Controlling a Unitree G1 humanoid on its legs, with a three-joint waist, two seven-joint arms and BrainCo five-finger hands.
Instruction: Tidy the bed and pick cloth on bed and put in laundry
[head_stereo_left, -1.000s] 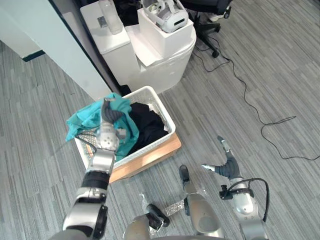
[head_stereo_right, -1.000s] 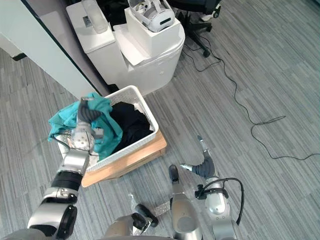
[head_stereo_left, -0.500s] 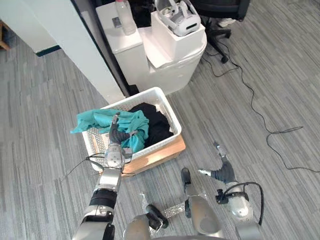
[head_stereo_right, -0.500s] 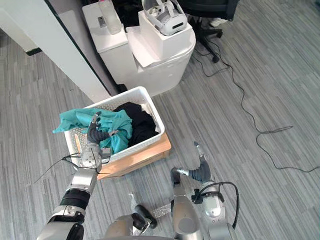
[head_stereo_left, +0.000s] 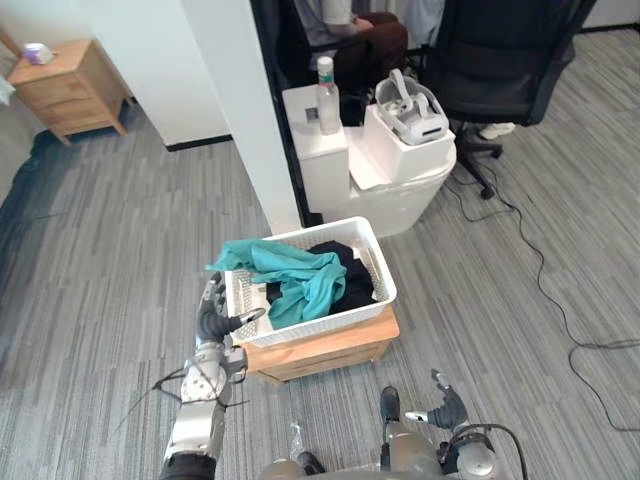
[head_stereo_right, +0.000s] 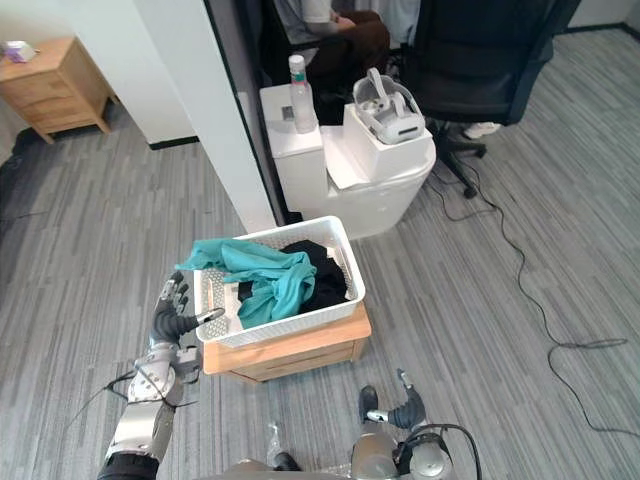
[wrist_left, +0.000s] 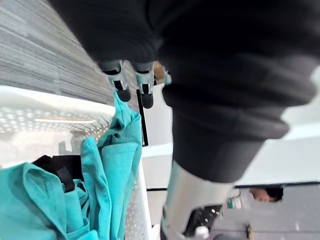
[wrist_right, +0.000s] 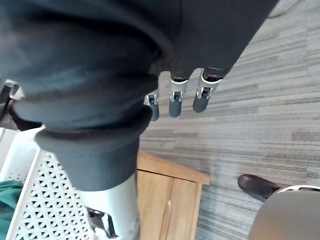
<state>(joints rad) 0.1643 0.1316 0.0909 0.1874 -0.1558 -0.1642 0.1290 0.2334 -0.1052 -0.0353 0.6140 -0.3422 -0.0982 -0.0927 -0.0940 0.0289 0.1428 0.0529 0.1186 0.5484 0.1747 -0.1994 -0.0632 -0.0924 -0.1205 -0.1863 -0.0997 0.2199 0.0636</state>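
**A:** Left eye view: where is the teal cloth (head_stereo_left: 300, 278)?
**B:** In the white basket (head_stereo_left: 384, 292), spilling over its far left corner, beside a black cloth (head_stereo_left: 352, 272). The basket sits on a wooden stand (head_stereo_left: 335, 352).
**A:** And the left hand (head_stereo_left: 213, 318)?
**B:** Just beside the basket's near left corner, fingers loose, holding nothing. The right hand (head_stereo_left: 447, 408) hangs low, fingers spread, empty.
**A:** Left wrist view?
**B:** Fingers (wrist_left: 145, 95) straight, clear of the cloth.
**A:** Right wrist view?
**B:** Fingers (wrist_right: 174, 97) straight over the floor, near the stand.
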